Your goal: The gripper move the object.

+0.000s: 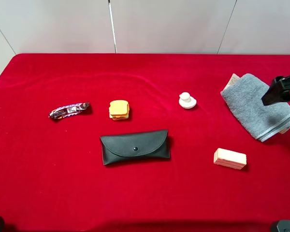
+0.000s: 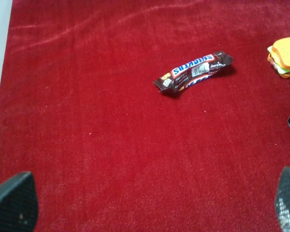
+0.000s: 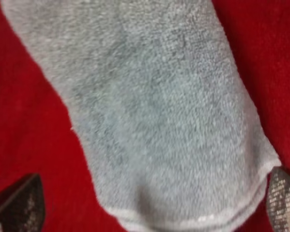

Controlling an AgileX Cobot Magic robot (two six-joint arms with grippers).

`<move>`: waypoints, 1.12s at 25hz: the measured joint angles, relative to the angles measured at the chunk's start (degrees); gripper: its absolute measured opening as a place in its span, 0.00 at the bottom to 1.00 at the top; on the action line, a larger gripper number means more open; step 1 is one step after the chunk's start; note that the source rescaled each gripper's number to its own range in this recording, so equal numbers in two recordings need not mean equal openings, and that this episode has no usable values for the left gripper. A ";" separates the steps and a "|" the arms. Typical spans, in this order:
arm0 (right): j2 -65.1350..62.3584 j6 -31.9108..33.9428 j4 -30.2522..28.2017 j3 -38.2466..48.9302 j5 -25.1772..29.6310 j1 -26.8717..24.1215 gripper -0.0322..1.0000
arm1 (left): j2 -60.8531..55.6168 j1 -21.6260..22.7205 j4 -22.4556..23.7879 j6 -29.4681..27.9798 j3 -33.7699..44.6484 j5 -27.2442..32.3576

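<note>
- The right claw [image 3: 154, 203] stood wide open above the grey towel [image 1: 257, 105], one fingertip [image 3: 17, 205] on each side of the towel's striped end, holding nothing.
- The towel lay folded near the desk's [image 1: 48, 183] far right edge.
- The left claw [image 2: 150, 205] was also spread wide over bare red cloth, near a Snickers bar [image 2: 193, 72].
- Left of the towel sat a small white knob [image 1: 187, 100]; nearer the front lay a tan block [image 1: 229, 158].
- A black pouch [image 1: 135, 147] lay mid-desk, with a toy sandwich [image 1: 119, 109] behind it.
</note>
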 joint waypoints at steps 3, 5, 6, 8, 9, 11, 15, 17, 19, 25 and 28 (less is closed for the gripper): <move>-3.48 1.51 0.17 0.00 2.47 0.00 1.00 | 0.00 0.00 0.00 0.00 0.00 0.00; -5.74 2.90 0.39 0.00 4.50 0.00 1.00 | 0.00 0.00 0.00 0.00 0.00 0.00; -6.97 3.52 0.39 0.00 5.69 0.00 1.00 | 0.00 0.00 0.00 0.00 0.00 0.00; -9.33 5.42 0.39 0.00 8.04 0.00 1.00 | 0.00 0.00 0.00 0.00 0.00 0.00; -10.64 6.17 0.39 0.00 9.08 0.00 1.00 | 0.00 0.00 0.00 0.00 0.00 0.00; -13.39 7.61 0.46 0.00 11.40 0.00 1.00 | 0.00 0.00 0.00 0.00 0.00 0.00; -19.05 9.23 0.59 0.96 14.18 0.00 1.00 | 0.00 0.00 0.00 0.00 0.00 0.00; -22.68 9.86 0.71 2.84 14.88 0.00 1.00 | 0.00 0.00 0.00 0.00 0.00 0.00; -26.59 10.69 0.82 5.71 15.24 0.00 1.00 | 0.00 0.00 0.00 0.00 0.00 0.00; -41.67 12.48 0.99 13.26 15.35 0.00 1.00 | 0.00 0.00 0.00 0.00 0.00 0.00; -49.08 13.26 0.99 15.07 15.55 0.00 1.00 | 0.00 0.00 0.00 0.00 0.00 0.00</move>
